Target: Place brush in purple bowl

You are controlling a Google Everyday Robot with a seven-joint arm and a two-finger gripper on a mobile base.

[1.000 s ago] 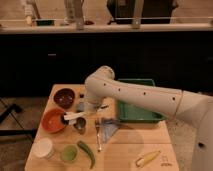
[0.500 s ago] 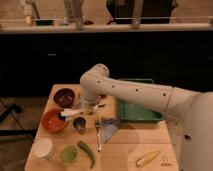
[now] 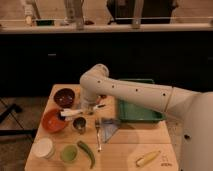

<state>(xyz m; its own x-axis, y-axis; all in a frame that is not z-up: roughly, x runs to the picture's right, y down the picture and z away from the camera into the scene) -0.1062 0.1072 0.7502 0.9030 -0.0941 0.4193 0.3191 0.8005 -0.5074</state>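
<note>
While I scan my feed from the left edge of the wooden table (image 3: 131, 144), I first meet a round white tub (image 3: 43, 147) with a flat matte top, near the front corner. Behind it sits the orange bowl (image 3: 48, 124), wide and glossy. Behind that, close to the back edge, is the purple bowl (image 3: 64, 97), smaller, round and dark maroon. The brush (image 3: 71, 113) lies nearly level, its slim white handle running left to right with the right end tipped slightly up. Its left end reaches over the orange bowl's rim, and it is clear of the purple bowl. I cannot make out which end carries the bristles. My gripper (image 3: 86, 108) hangs below the bulky white arm (image 3: 135, 92) and pinches the handle about midway. Just under it stands a small dark metal cup (image 3: 79, 124). Toward the front are a little green bowl (image 3: 69, 153) and a curved green chili (image 3: 87, 153). A silver fork (image 3: 98, 134) lies lengthwise beside a folded grey cloth (image 3: 110, 130). Further right is a shallow rectangular green tray (image 3: 136, 108). A pale yellow corn-like piece (image 3: 148, 158) lies near the front right corner.
</note>
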